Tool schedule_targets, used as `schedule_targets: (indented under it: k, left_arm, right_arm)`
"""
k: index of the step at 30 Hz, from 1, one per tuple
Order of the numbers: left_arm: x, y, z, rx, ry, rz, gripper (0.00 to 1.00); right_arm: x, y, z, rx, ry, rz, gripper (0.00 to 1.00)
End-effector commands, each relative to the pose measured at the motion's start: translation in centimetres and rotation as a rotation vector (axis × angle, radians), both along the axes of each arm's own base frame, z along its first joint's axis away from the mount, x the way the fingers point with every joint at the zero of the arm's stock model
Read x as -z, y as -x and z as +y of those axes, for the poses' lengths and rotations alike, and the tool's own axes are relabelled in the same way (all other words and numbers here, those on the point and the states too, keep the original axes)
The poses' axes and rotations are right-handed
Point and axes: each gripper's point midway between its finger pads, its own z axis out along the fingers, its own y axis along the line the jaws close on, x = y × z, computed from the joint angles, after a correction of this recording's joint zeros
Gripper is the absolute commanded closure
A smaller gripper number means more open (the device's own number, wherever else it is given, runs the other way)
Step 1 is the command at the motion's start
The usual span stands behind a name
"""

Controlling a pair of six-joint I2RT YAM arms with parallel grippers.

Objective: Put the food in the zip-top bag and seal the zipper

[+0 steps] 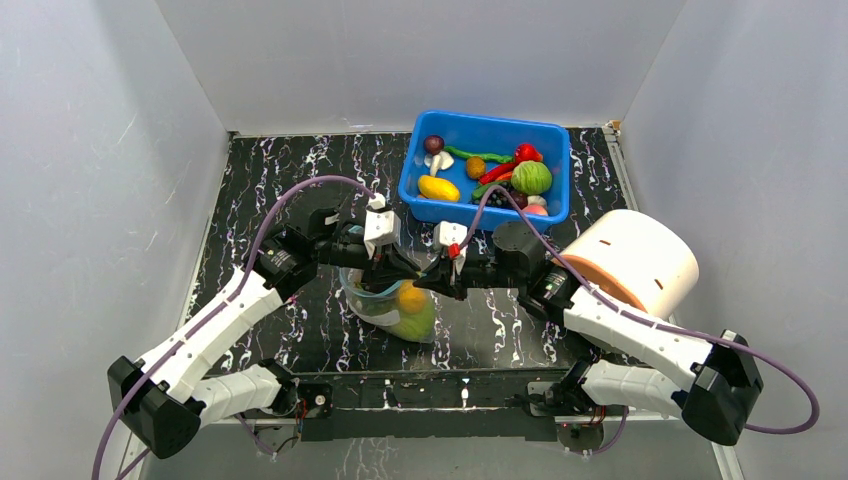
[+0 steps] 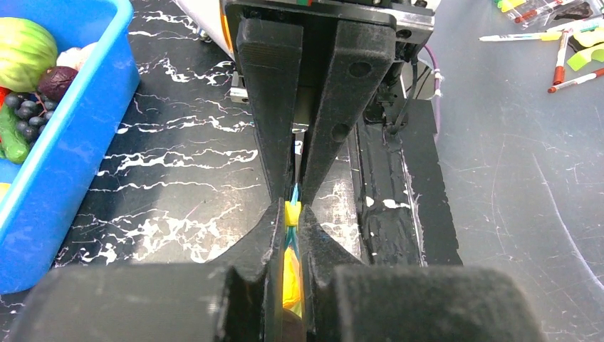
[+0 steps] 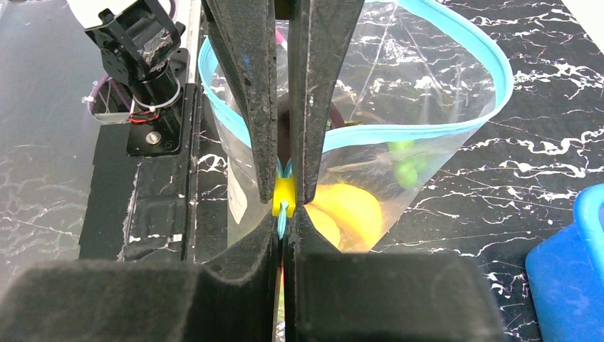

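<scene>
Left jaws and right jaws both clench the zipper at its yellow slider; we think one anchors, one drags the open zip-top bag shut.

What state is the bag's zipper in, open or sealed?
Open. The zipper curves in a wide loop, its two sides apart; they meet only at the yellow slider.

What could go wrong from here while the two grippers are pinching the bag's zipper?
The left gripper and right gripper pinch the zipper nose to nose at its yellow slider, so they could collide. The bag mouth gapes wide; if the slider slips free, it would be left unsealed.
</scene>
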Motion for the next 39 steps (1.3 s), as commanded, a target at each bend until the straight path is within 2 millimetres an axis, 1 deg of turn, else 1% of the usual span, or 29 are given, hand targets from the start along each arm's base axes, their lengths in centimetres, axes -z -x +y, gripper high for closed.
schedule_targets:
  k: [1, 6, 13, 18, 21, 22, 24, 25, 30, 34, 38, 39]
  left_arm:
    - [-1.1, 0.5, 0.2, 0.022, 0.002, -0.039, 1.00]
    - [-0.5, 0.0, 1.0, -0.022, -0.048, -0.067, 1.00]
    - [-0.4, -0.3, 1.2, -0.043, -0.075, -0.070, 1.00]
    - [-0.7, -0.3, 1.3, -0.046, -0.074, -0.072, 1.00]
    - [-1.4, -0.2, 1.1, -0.048, -0.047, -0.075, 1.00]
    - [-1.6, -0.2, 1.0, -0.045, -0.036, -0.070, 1.00]
    - [-2.0, 0.0, 0.7, -0.034, -0.011, -0.063, 1.00]
    - [-2.3, 0.0, 0.6, -0.033, -0.001, -0.059, 1.00]
    - [-2.8, 0.1, 0.3, -0.025, 0.022, -0.048, 1.00]
    - [-2.8, 0.1, 0.3, -0.025, 0.018, -0.040, 1.00]
    - [-2.8, 0.2, 0.3, -0.026, 0.019, -0.036, 1.00]
    - [-2.8, 0.2, 0.3, -0.026, 0.019, -0.035, 1.00]
  right_arm:
    - [-4.3, -1.0, -0.2, 0.054, -0.105, -0.102, 1.00]
    - [-4.2, -0.9, -1.1, 0.089, -0.111, -0.111, 1.00]
    - [-3.7, -0.7, -1.5, 0.099, -0.107, -0.108, 1.00]
    - [-4.3, -0.7, -1.7, 0.108, -0.123, -0.114, 1.00]
    - [-4.7, -0.2, -1.4, 0.079, -0.137, -0.100, 1.00]
    - [-4.7, -0.3, -1.2, 0.082, -0.137, -0.086, 0.95]
    - [-4.5, -0.6, -1.1, 0.092, -0.120, -0.064, 0.80]
    - [-4.4, -0.8, -0.9, 0.092, -0.111, -0.058, 0.76]
    - [-4.8, -0.9, -0.6, 0.089, -0.116, -0.052, 0.75]
    - [-5.2, -1.1, -0.3, 0.087, -0.119, -0.043, 0.73]
    - [-5.6, -1.2, 0.0, 0.085, -0.122, -0.038, 0.74]
    - [-5.7, -1.2, 0.1, 0.081, -0.123, -0.038, 0.76]
